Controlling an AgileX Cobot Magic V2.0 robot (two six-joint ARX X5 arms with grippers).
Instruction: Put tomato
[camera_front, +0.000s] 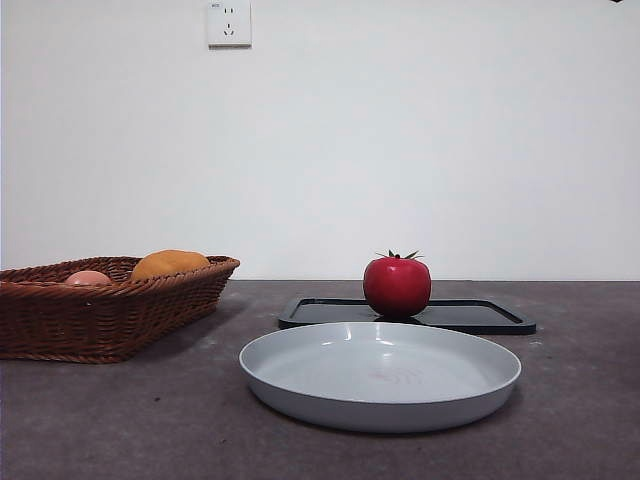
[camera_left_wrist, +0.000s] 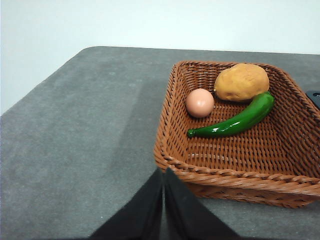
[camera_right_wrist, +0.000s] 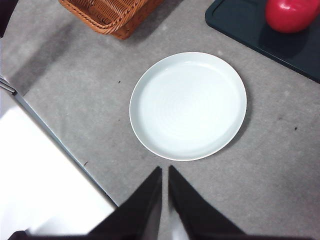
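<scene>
On the grey table (camera_front: 120, 420), both hands, left hand (camera_left_wrist: 163, 200) and right hand (camera_right_wrist: 164, 197), hover apart, each with its fingers shut.

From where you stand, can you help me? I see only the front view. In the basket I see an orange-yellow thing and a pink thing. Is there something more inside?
Observer: Yes. A green pepper lies in the basket, beside the pink fruit and touching the orange-yellow fruit.
Operator: Is the plate empty?
Observer: Yes. From above, the white plate holds nothing.
Operator: Where are the tools?
Observer: The left tool is shut, near the basket. The right tool is shut too, above the table near the plate. The tomato sits on the dark tray, untouched.
</scene>
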